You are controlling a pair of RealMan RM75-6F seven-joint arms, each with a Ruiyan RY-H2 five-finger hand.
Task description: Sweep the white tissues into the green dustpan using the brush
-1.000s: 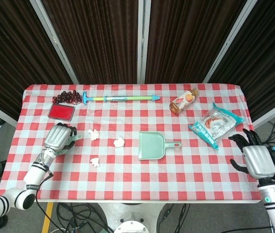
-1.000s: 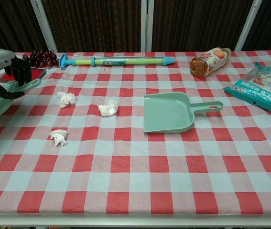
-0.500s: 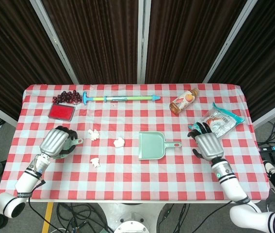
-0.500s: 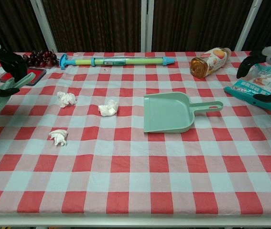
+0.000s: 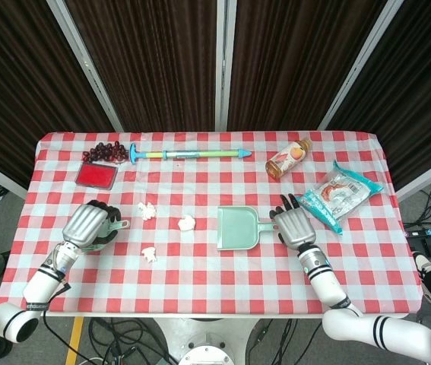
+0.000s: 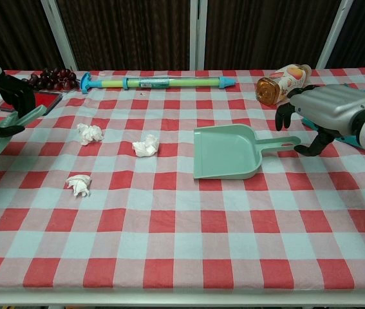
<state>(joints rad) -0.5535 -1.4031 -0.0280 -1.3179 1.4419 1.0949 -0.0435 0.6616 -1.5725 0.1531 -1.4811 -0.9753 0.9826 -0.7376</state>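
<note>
White tissues lie in three crumpled wads on the left half of the checkered worktop (image 5: 397, 281): one (image 5: 147, 209) farthest back, one (image 5: 187, 223) nearest the dustpan, and one (image 5: 149, 255) closest to the front edge; all three are apart from each other. The green dustpan (image 5: 237, 228) sits flat near the middle, its mouth facing the tissues and its handle pointing toward the robot's right. The right hand (image 5: 293, 225) hovers at the end of that handle, fingers (image 6: 283, 116) spread and curved downward, holding nothing; whether it touches the handle cannot be told. The left hand (image 5: 87, 226) is at the left side of the worktop, its fingers wrapped around the handle of the green brush (image 6: 2, 134), whose bristles angle down toward the left edge in the chest view. Along the back lie a red tray (image 5: 97, 175), a cluster of dark cherries (image 5: 107, 152), a long green-and-blue tube (image 5: 187, 154), a bottle on its side (image 5: 287, 160) and a snack bag (image 5: 338, 194).
</note>
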